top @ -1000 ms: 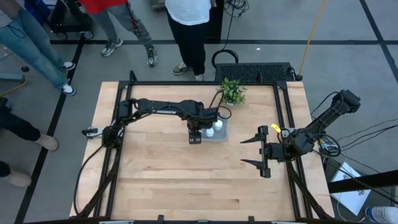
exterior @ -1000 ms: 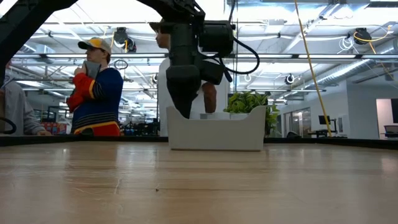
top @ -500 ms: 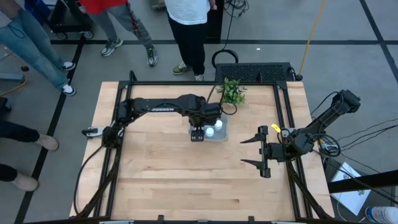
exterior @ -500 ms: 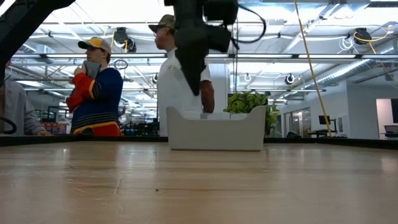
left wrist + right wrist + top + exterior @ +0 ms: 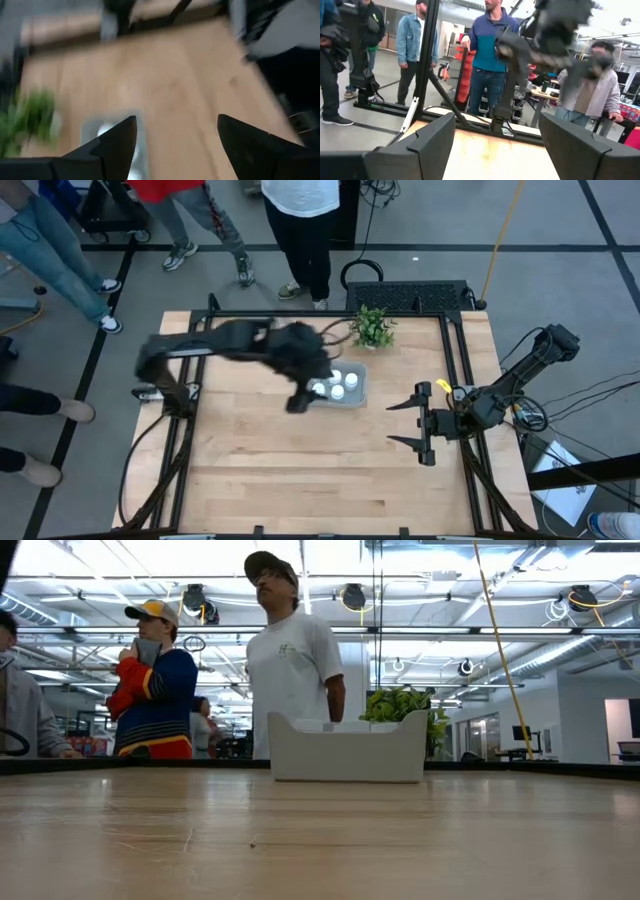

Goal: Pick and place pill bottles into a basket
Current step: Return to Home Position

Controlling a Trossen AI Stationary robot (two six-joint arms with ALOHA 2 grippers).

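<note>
The pale basket [image 5: 357,394] stands on the table in front of the green plant [image 5: 372,326]. It also shows in the low view [image 5: 345,750]. White pill bottles [image 5: 337,392] stand in it, caps up, one [image 5: 318,388] at its left end. My left gripper [image 5: 298,404], blurred, is just off the basket's left near corner. It is open and empty in its wrist view [image 5: 175,130], where the basket [image 5: 92,131] shows past the fingers. My right gripper [image 5: 404,423] is open and empty at the table's right.
People stand beyond the table's far edge [image 5: 290,670]. The black frame rails [image 5: 455,360] run along the table's sides. Bare wood [image 5: 300,470] lies between the basket and the near edge.
My left gripper has risen out of the basket's left end and left the low view. It has swung a little toward the table's left and near edges, and the arm is blurred with motion. A white bottle now shows where the gripper stood.
</note>
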